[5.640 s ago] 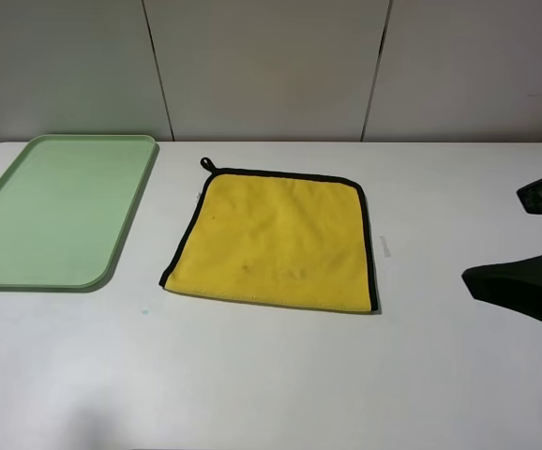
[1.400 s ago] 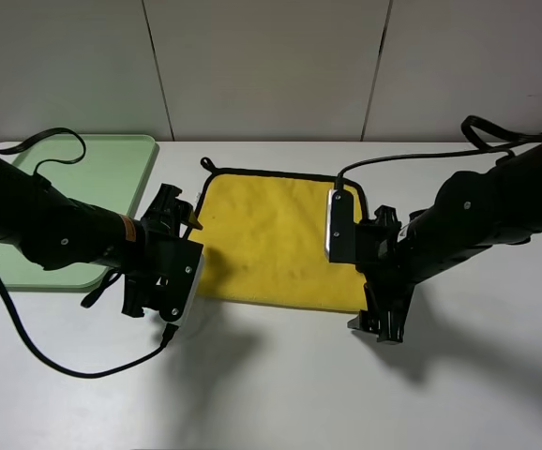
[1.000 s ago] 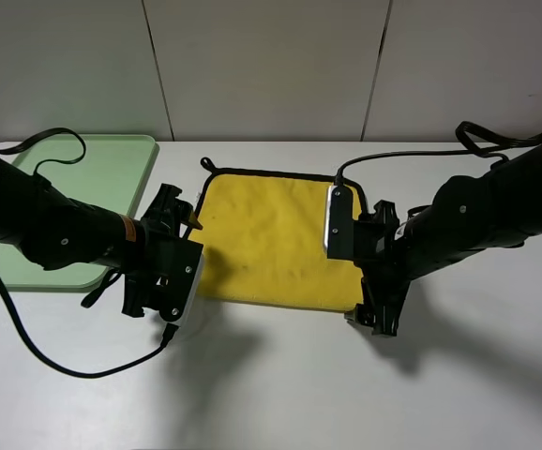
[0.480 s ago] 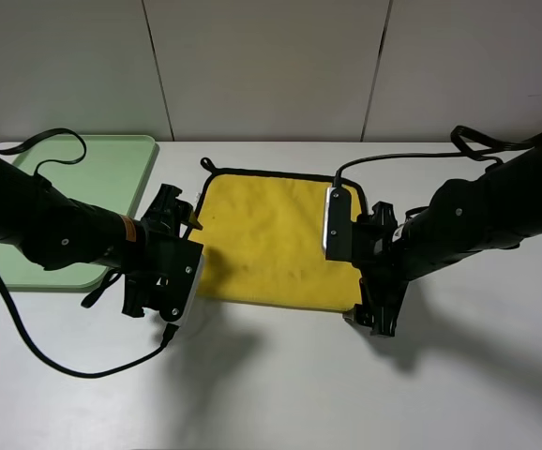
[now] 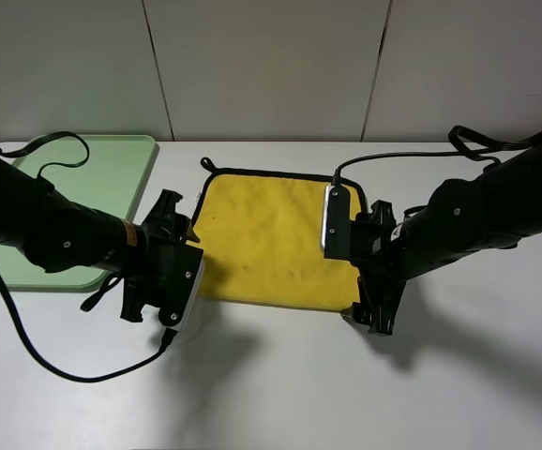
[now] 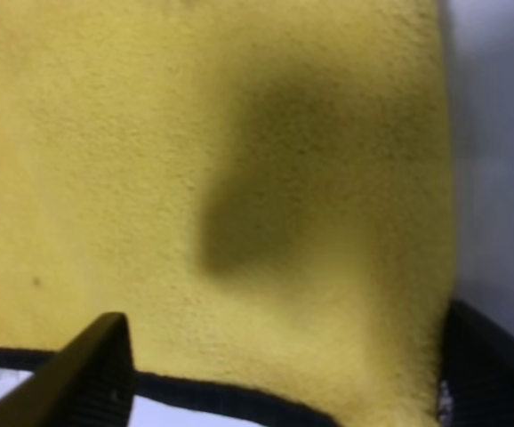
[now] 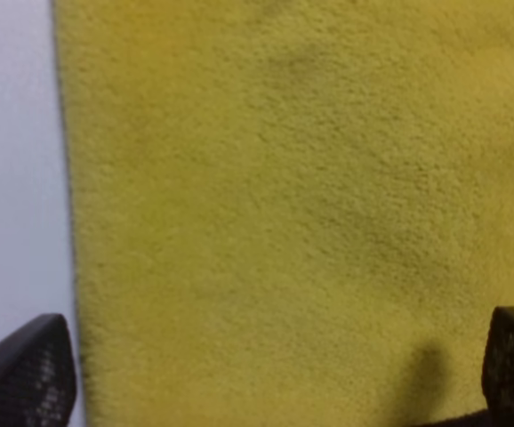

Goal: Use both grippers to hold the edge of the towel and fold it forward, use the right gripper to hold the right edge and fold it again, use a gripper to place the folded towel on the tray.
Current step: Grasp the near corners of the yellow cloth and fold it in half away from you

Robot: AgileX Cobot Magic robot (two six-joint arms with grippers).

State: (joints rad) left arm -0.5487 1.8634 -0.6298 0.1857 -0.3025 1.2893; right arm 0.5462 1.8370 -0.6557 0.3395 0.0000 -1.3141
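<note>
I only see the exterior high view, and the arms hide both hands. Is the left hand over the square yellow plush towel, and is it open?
Observer: Yes. In the left wrist view the left hand has its two black fingers apart, with the square yellow plush towel lying flat between them.
Operator: Where is the towel's border?
Observer: The thin black stitched trim crosses the gap between those fingers.
Operator: And the right hand?
Observer: The right hand is open too. It is over yellow cloth, with one finger at the towel's side edge, where the white table begins.
</note>
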